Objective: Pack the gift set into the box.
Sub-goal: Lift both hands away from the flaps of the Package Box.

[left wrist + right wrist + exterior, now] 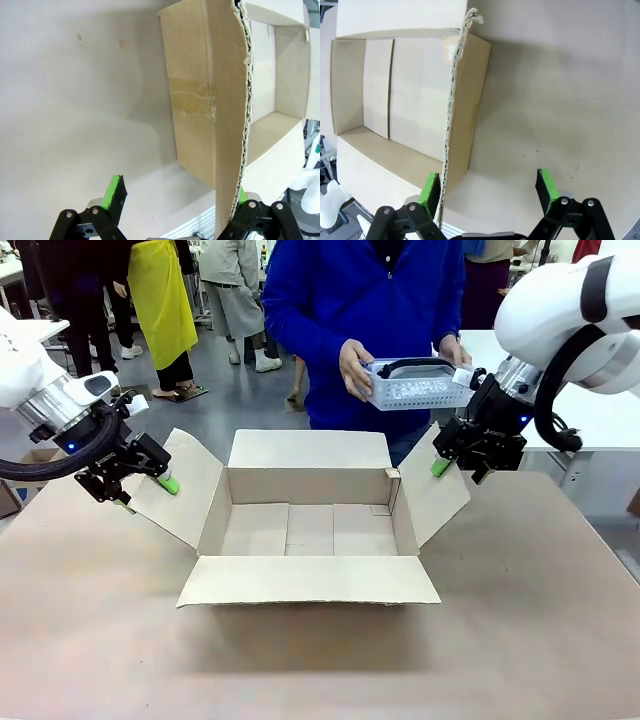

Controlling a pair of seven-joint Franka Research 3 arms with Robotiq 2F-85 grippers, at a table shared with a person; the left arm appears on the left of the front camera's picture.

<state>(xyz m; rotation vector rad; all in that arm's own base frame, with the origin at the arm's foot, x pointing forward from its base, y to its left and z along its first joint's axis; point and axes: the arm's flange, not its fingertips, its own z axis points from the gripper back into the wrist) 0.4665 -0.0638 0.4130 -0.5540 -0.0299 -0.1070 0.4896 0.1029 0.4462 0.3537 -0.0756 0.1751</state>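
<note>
Set: the basket [415,385] was in a person's hands [355,368], above the far side of the box [310,530] and not yet inside.
Handling: I judged it light, stiff plastic with loose contents, best taken by the rim and kept level.
Box: open and bare inside, flaps splayed; thin board, easily bent.
Left gripper [145,490]: spread wide, one pad against the left flap [185,490], clamping nothing.
Right gripper [460,470]: spread wide, one pad at the right flap [442,498], clamping nothing.
Surface: table [520,620], beige and matte.
Room: I saw other people standing behind.
</note>
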